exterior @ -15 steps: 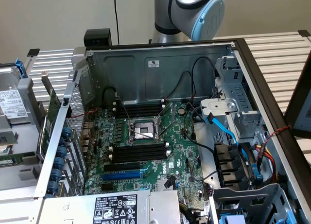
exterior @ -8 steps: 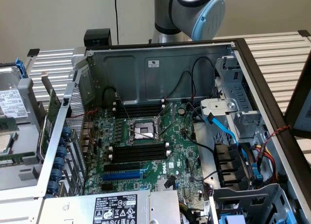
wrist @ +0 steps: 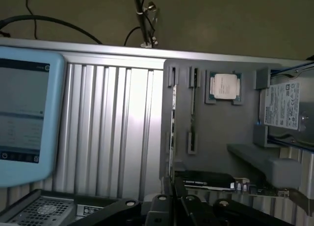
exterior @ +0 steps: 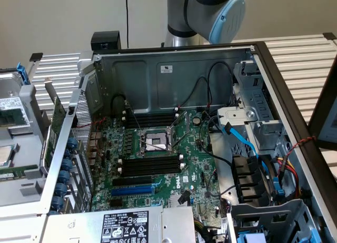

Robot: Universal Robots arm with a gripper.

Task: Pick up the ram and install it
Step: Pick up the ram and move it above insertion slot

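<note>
We judge the pick-up done and the install still left. The tool (wrist: 172, 195) has its fingers nearly together. The ram (wrist: 173, 123), seen edge-on, runs straight out from between them, so it looks clamped, over the edge of the tray (wrist: 211, 138). The black slots (exterior: 150, 166) on the motherboard (exterior: 192, 143) stand bare. White labels on the hard drive (wrist: 282, 106) and power supply (exterior: 124, 227) carry print we cannot read.
</note>
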